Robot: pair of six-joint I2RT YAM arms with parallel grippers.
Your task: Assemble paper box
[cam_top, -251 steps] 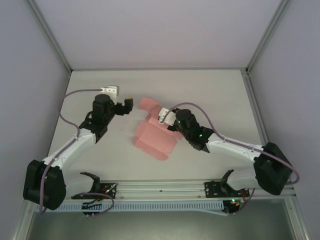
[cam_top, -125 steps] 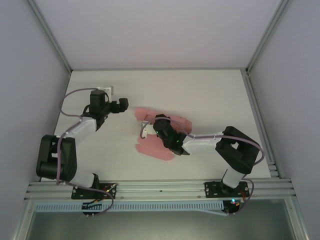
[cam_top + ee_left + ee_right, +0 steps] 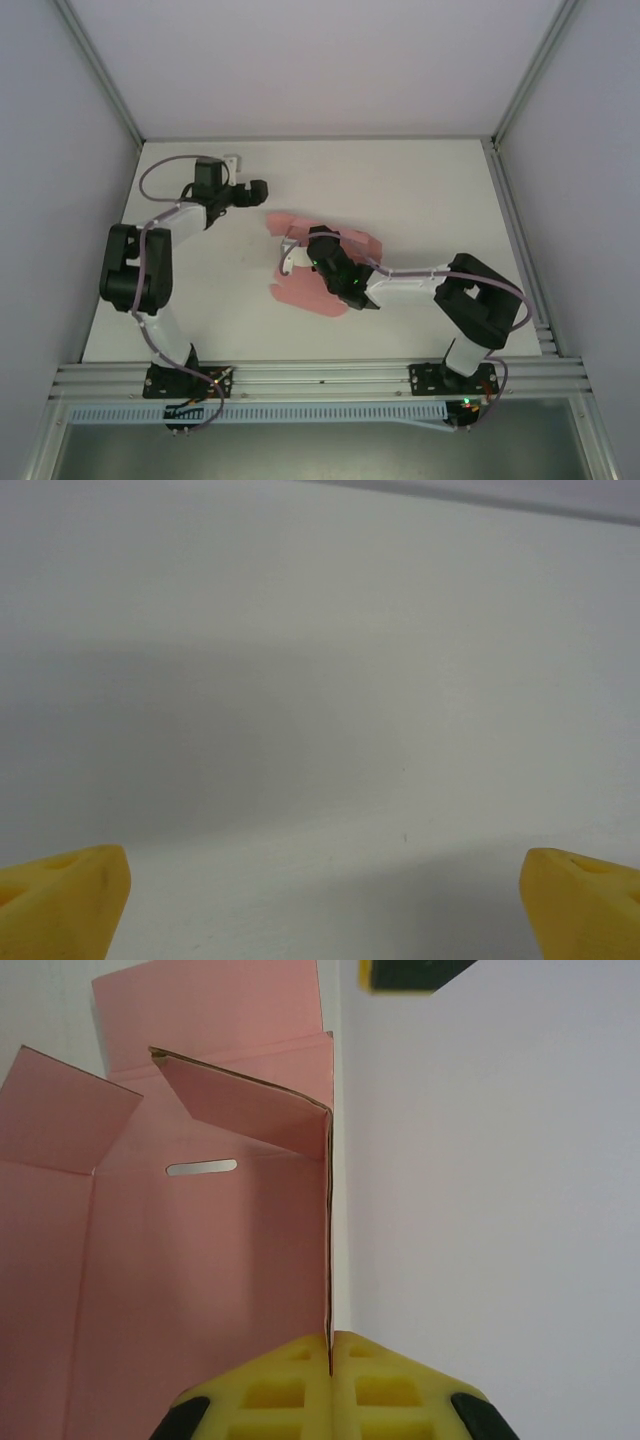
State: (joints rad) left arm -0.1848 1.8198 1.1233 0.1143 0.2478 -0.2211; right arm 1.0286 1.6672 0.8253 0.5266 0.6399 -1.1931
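Right wrist footage is dominated by the paper box (image 3: 200,1260), which is seen as a pink creased cutout spread over the white table (image 3: 480,1210). It is partly folded, with one panel raised upright on edge. That upright panel is pinched at its near end by the right gripper (image 3: 330,1348). The yellow pads (image 3: 275,1390) are pressed together with only the thickness of the card between them. From this grip the panel runs straight away from the claw. The rest of the card is laid out flat to the left of the claw. A narrow slot (image 3: 201,1168) is cut in the flat part, and angled flaps are seen at the far end.

From the top external camera, the cutout is found around the middle of the table. It lies partly beneath the right wrist, with pink showing on the near-left, the far-left and the right of it.

The left gripper (image 3: 258,190) is held wide apart and nothing is gripped in it. It is placed on the far-left of the cutout, near a flap but clear of it. Bare table is seen between its fingertips (image 3: 70,895) in the left wrist camera.
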